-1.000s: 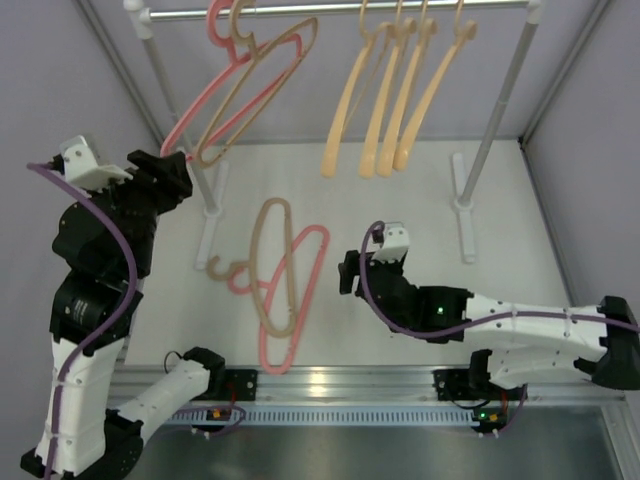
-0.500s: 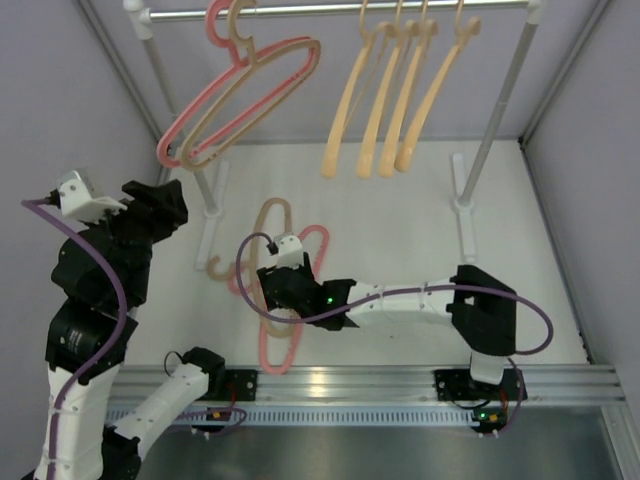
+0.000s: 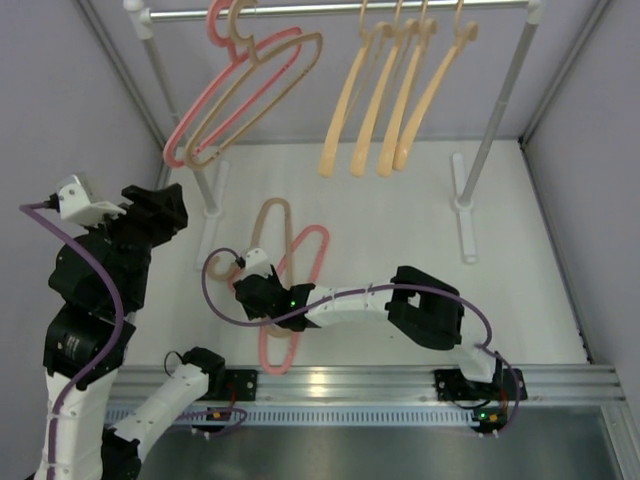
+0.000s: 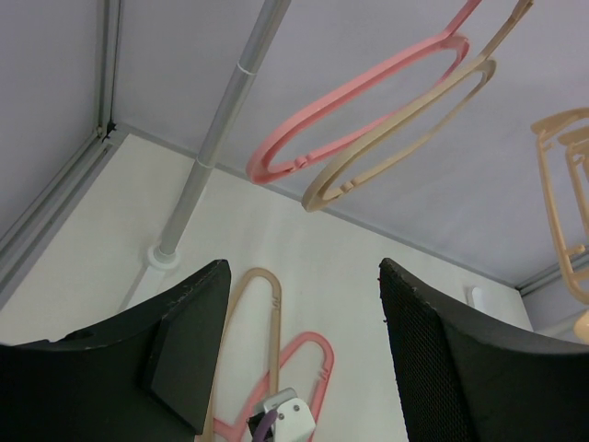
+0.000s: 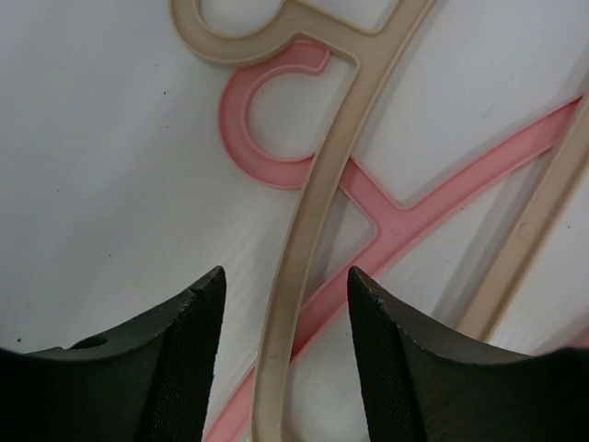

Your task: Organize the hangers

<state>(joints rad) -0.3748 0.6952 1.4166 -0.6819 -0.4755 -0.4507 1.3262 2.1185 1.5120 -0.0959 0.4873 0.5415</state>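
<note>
A tan hanger (image 3: 268,225) and a pink hanger (image 3: 305,255) lie crossed on the white table. My right gripper (image 3: 245,290) is low over their hook ends, open. In the right wrist view its jaws (image 5: 285,304) straddle the tan hanger's shoulder bar, which crosses over the pink hanger (image 5: 386,216). My left gripper (image 3: 160,205) is open and empty, raised at the left, facing the rail. On the rail hang a pink hanger (image 3: 215,85), a tan hanger (image 3: 260,90) and several peach hangers (image 3: 385,100). The left wrist view shows the hanging pink (image 4: 359,101) and tan (image 4: 405,124) hangers.
The grey rail (image 3: 340,10) spans the back on a left post (image 3: 165,80) and a right post (image 3: 505,90) with white feet on the table. Grey walls close in both sides. The left post (image 4: 212,138) stands just ahead of my left gripper.
My right arm has swung left across the table, from right of the lying hangers to over their hooks. My left arm has dropped back a little. The hanging pink and tan hangers sway.
</note>
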